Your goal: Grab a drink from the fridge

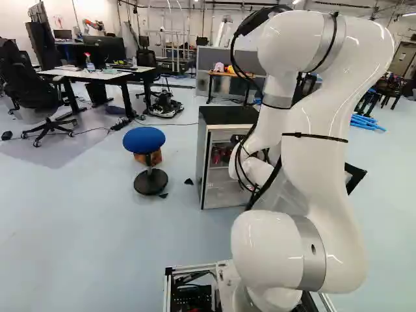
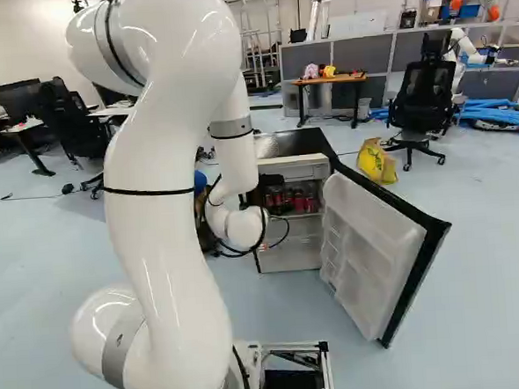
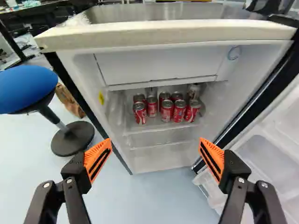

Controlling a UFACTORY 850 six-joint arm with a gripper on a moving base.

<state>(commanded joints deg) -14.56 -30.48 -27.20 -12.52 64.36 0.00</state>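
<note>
Several cans (image 3: pixel 167 112) near shelf's front edge (image 3: pixel 161 129); fridge door (image 2: pixel 367 227) swung wide, front open; pincer (image 3: pixel 155 140) spread apart.

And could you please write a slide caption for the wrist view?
Open gripper facing an open mini fridge, red soda cans on its shelf, a blue-topped stool beside it.

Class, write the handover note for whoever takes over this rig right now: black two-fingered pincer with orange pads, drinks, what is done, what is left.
Pincer: open, nothing gripped, facing the small white-walled fridge.
Drinks: red metal cans grouped upright on the shelf below the fridge's white upper compartment.
Done: the black-edged door with white lining stands open.
Left: reach in, grip one can, bring it out. A front-row can looks easiest.
</note>
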